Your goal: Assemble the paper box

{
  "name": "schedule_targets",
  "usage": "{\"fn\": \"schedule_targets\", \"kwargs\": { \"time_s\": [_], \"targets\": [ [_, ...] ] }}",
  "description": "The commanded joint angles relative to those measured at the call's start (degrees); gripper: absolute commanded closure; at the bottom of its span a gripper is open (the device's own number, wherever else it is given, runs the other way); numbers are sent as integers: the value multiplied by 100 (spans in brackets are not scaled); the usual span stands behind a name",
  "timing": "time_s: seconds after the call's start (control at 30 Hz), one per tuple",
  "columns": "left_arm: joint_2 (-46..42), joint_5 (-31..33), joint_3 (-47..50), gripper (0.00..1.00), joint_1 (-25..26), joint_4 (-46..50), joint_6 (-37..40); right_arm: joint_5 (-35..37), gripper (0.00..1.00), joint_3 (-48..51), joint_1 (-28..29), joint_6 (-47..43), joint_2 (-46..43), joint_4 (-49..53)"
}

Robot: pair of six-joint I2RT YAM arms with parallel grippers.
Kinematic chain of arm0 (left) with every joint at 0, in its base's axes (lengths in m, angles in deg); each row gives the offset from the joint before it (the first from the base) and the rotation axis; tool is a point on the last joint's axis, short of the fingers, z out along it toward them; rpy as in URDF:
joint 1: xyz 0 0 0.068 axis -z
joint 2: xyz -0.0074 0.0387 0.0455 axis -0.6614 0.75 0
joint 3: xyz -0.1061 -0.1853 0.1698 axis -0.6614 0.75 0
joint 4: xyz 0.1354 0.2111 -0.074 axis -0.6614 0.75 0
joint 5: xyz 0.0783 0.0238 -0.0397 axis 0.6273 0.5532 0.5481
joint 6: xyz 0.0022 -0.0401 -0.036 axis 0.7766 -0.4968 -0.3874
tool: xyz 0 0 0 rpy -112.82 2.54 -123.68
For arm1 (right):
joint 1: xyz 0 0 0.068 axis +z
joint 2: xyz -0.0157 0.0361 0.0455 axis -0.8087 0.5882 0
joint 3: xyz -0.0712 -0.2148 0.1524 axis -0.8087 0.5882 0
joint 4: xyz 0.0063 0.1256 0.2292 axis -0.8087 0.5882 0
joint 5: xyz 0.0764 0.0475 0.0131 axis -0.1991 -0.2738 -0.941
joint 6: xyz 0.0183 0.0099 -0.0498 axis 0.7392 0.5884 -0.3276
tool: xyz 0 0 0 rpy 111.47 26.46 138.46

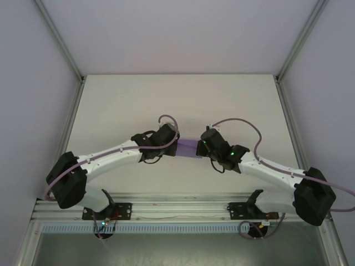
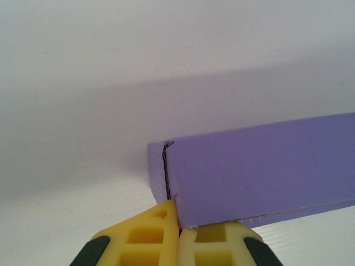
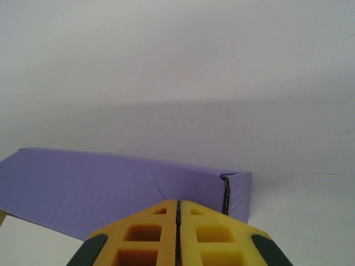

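Jaws pressed together on left gripper (image 2: 177, 215) and right gripper (image 3: 178, 204), at opposite paper box (image 2: 260, 172) ends. Pushing inward could buckle thin card.

The gripper (image 2: 177, 217) has its yellow fingers (image 2: 148, 239) pressed together at the near lower corner of the paper box (image 2: 260, 172), whose open card seam runs down between them, above the white surface (image 2: 83, 83).
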Motion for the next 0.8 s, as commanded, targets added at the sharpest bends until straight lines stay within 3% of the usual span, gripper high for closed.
{"fn": "schedule_targets", "kwargs": {
  "time_s": [0.0,0.1,0.17,0.4,0.47,0.57,0.67,0.77],
  "targets": [
    [272,-308,168,100,46,1292,81,-425,92,551,48,17,787,2043],
    [36,-423,95,98,47,1299,166,-407,92,515,48,-27,800,2056],
    [-169,-538,-2,72,44,1338,348,-447,92,496,50,-8,832,2037],
    [-741,-517,-444,61,-11,1530,492,-587,94,537,53,48,899,1818],
    [-770,-587,-574,50,-115,1562,398,-546,94,519,48,26,865,1850],
    [-756,-679,-638,42,-551,1347,222,-609,94,528,48,4,820,1806],
    [-586,-1332,-507,42,-1123,776,154,-586,94,510,54,3,773,1828],
    [-335,-1825,-455,41,-1198,319,232,-579,93,527,57,39,699,1776]
  ]
}}
